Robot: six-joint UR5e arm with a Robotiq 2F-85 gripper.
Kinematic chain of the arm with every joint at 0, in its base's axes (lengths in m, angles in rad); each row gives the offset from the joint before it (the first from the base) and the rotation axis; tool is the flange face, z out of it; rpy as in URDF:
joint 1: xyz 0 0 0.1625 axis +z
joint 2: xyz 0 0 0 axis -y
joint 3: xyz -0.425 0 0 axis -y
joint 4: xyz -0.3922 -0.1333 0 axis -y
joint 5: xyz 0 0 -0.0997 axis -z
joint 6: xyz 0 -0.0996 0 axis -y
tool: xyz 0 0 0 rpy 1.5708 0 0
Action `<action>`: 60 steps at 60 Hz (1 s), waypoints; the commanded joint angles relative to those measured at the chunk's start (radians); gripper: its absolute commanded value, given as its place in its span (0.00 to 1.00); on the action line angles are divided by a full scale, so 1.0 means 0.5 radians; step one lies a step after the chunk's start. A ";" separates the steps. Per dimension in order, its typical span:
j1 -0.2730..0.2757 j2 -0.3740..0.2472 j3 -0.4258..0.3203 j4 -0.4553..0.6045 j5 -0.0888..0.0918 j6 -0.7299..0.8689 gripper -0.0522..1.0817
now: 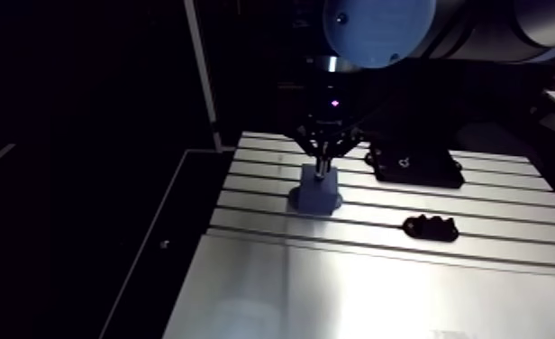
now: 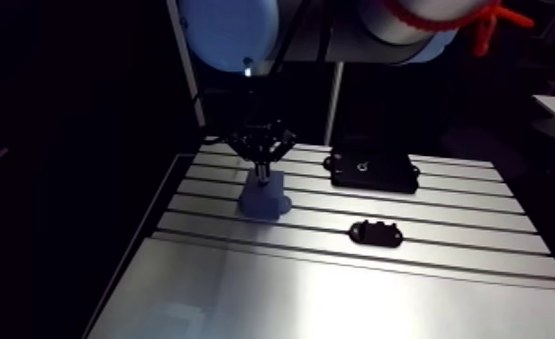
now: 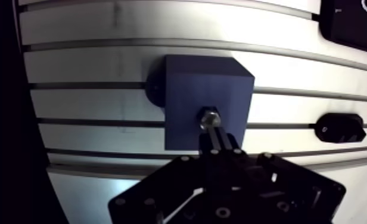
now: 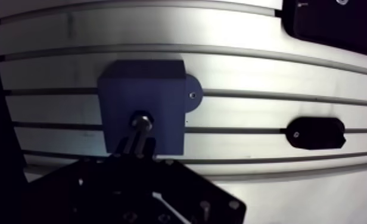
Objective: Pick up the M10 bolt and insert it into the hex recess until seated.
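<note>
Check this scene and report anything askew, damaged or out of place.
Nothing stands out. The blue block sits flat on the slotted table, the claw holds the bolt at the block's top face, and the small black part and larger black plate lie flat, apart from it.

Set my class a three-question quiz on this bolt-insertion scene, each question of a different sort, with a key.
1. True or false: the fingers are shut on the bolt at the top face of the blue block.
2. Multiple choice: how many black items lie on the table besides the block? A none; B two; C five.
3. Fill in: the small black piece lies ____ (touching / apart from) the large black plate.
Key: 1 true; 2 B; 3 apart from.
</note>
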 commanded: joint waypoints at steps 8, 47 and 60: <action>0.009 -0.006 0.023 -0.011 0.004 -0.005 0.98; 0.031 -0.019 0.082 -0.140 0.001 -0.060 0.98; 0.031 -0.019 0.088 -0.140 -0.005 -0.060 0.98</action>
